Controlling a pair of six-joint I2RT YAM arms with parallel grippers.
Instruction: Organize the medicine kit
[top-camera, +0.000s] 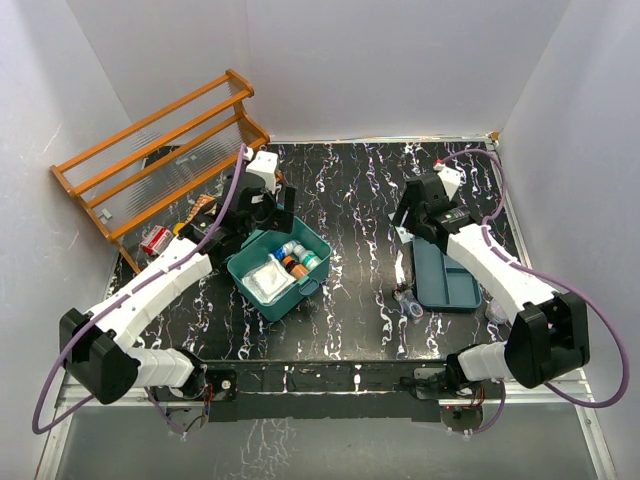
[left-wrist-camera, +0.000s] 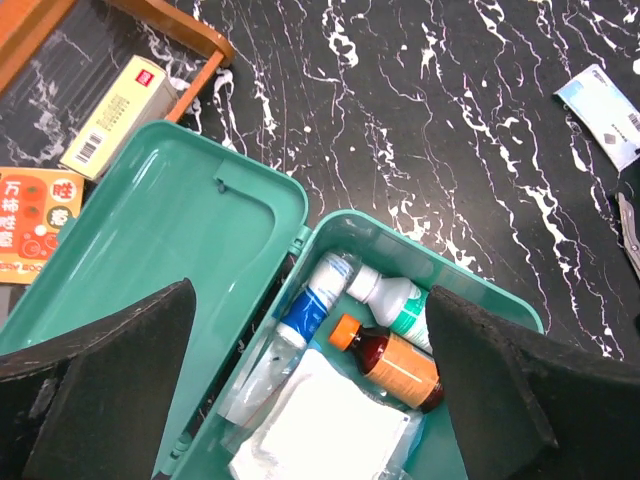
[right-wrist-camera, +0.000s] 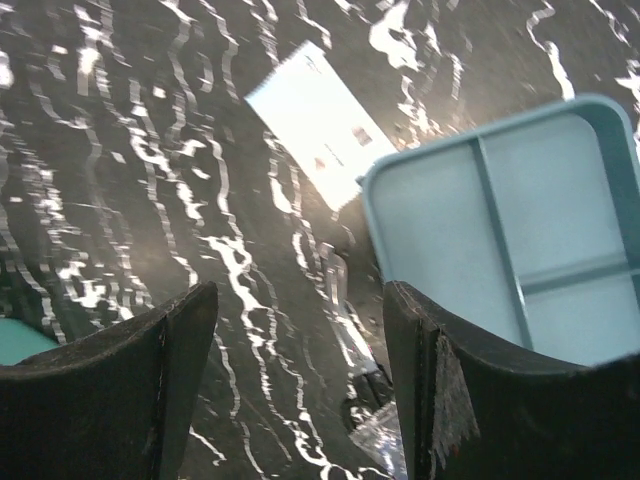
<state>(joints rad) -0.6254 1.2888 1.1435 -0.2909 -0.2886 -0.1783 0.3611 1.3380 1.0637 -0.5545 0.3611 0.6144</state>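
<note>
The medicine kit (top-camera: 300, 290) sits open on the black marbled table (top-camera: 350, 200), left of the table's middle, with its lid (left-wrist-camera: 180, 220) swung flat on the side toward the wooden rack (top-camera: 160, 150). Inside the kit lie a white bottle with a green label (left-wrist-camera: 395, 300), an amber bottle with an orange cap (left-wrist-camera: 390, 365), a clear tube with a blue label (left-wrist-camera: 310, 310) and a white gauze packet (left-wrist-camera: 320, 420); the bottles are at the end away from the arm bases, the gauze nearer them.

The left claw (top-camera: 268, 205) hangs over the kit's far edge. In the left wrist view its two fingers (left-wrist-camera: 110, 390) stand wide apart, one over the lid and one over the kit's far rim, with nothing between them.

Just beyond the lid, a yellowish box (left-wrist-camera: 115, 115) and an orange packet with printed characters (left-wrist-camera: 35, 210) lie by the rack.

Well to the right of the kit is a flat divided teal tray (top-camera: 447, 280). The right claw (top-camera: 415, 225) hovers between the kit and that tray, its fingers (right-wrist-camera: 120, 390) spread fairly wide and holding nothing. A white sachet (right-wrist-camera: 315, 125) lies on the table just beside the tray's corner, on the side facing the kit.
</note>
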